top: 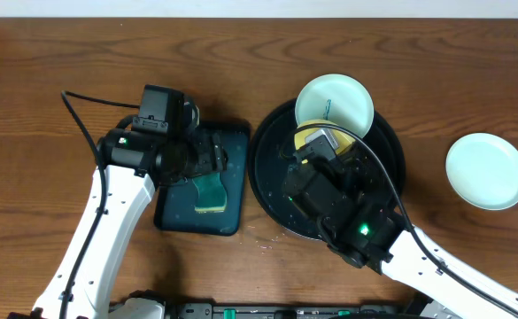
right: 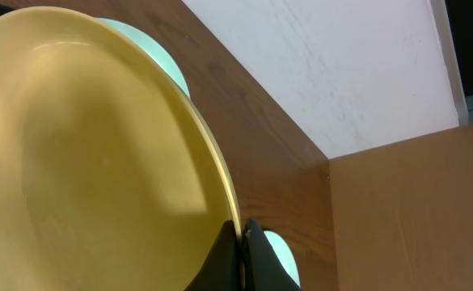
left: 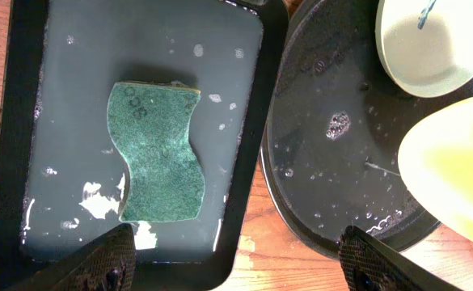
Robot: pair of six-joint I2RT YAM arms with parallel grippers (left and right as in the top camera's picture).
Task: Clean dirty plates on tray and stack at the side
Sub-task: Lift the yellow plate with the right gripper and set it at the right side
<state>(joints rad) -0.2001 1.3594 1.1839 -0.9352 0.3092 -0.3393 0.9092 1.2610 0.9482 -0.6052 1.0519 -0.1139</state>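
the right gripper (right: 242,252) pinches the yellow plate (right: 99,162) by its rim over the black tray (top: 272,182); the left gripper (left: 244,260) hangs spread wide above the sponge (left: 157,153).

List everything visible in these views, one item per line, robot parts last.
Large round black tray: 1, black, table centre, wet with droplets.
Dark teal rectangular tray: 1, dark teal, left of the round tray, holding water.
Green wavy sponge: 1, green, lying in the rectangular tray.
Pale mint-white round plates: 2, one overlapping the round tray's far rim, one on bare table at right.
Pale yellow round plate: 1, yellow, held tilted over the round tray.
Brown wood-grain table: 1, brown, under everything.
Left gripper: 1, black, open, above the trays' adjoining edges.
Right gripper: 1, black, shut on the yellow plate's rim.
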